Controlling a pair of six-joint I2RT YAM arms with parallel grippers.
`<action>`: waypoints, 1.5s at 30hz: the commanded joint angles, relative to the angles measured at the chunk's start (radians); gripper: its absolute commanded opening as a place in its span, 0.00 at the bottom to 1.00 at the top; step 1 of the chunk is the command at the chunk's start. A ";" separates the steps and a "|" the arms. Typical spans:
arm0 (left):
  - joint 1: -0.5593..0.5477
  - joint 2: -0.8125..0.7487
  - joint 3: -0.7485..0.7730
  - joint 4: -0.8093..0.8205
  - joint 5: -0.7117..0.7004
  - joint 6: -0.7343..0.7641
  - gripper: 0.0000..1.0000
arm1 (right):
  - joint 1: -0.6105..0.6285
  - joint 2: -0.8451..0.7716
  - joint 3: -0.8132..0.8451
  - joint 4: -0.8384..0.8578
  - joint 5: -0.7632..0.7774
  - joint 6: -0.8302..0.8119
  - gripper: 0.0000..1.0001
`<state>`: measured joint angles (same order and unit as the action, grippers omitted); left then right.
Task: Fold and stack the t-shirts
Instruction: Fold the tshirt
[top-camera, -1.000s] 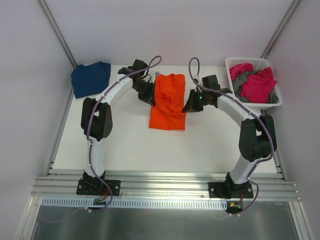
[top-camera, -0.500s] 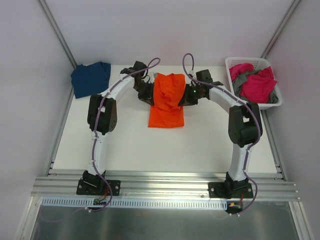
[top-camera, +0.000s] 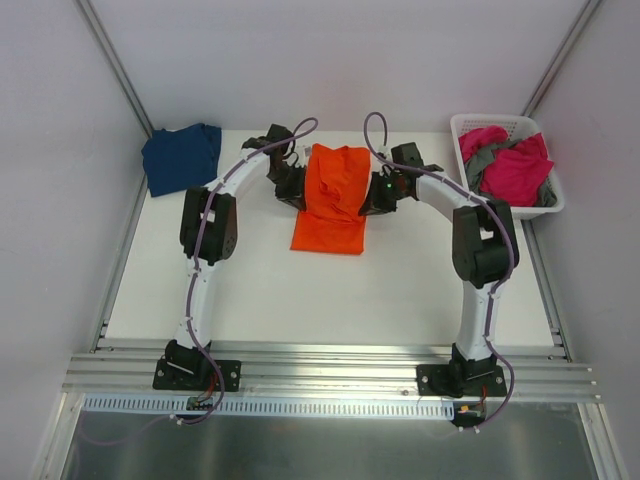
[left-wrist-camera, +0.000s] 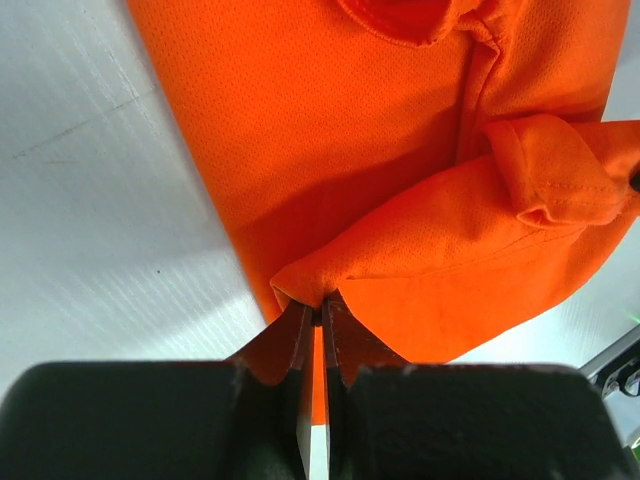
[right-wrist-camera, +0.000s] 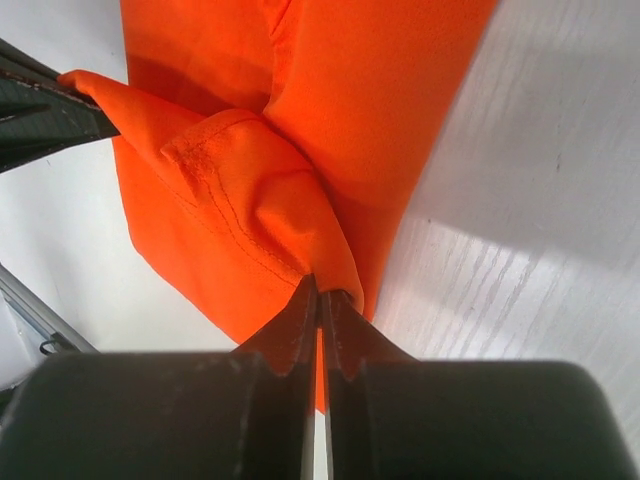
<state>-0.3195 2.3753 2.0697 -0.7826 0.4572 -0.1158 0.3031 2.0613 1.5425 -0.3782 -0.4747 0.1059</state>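
Observation:
The bright orange t-shirt (top-camera: 333, 200) lies partly folded at the table's middle back. My left gripper (top-camera: 294, 188) is shut on its left edge; the left wrist view shows the pinched fold of orange cloth (left-wrist-camera: 420, 240) at my left gripper (left-wrist-camera: 320, 312). My right gripper (top-camera: 372, 196) is shut on the shirt's right edge, and the right wrist view shows the bunched cloth (right-wrist-camera: 260, 200) in my right gripper (right-wrist-camera: 320, 290). The held part is lifted over the lower layer. A folded navy blue t-shirt (top-camera: 180, 155) lies at the back left. Magenta pink (top-camera: 520, 170) and grey (top-camera: 485, 160) shirts fill the basket.
A white slotted plastic basket (top-camera: 463, 125) stands at the back right corner. Metal frame posts rise at both back corners. An aluminium rail (top-camera: 320, 360) runs along the near table edge by the arm bases.
Both grippers have come lower, still shut on the orange shirt's edges; the right arm swung left toward the shirt. The shirt's top layer has shifted slightly towards the back.

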 joint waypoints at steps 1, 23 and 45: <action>0.005 0.004 0.043 0.005 -0.022 -0.012 0.00 | -0.002 0.026 0.064 0.012 0.011 -0.021 0.01; 0.014 -0.099 -0.013 0.009 -0.166 -0.047 0.99 | 0.002 0.005 0.176 -0.030 0.100 -0.051 0.97; 0.010 -0.478 -0.234 0.005 -0.250 -0.025 0.99 | 0.133 -0.135 0.002 -0.044 -0.071 0.103 0.92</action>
<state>-0.3126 1.9182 1.8404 -0.7670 0.2462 -0.1452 0.4393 1.9038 1.5295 -0.4301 -0.5163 0.1799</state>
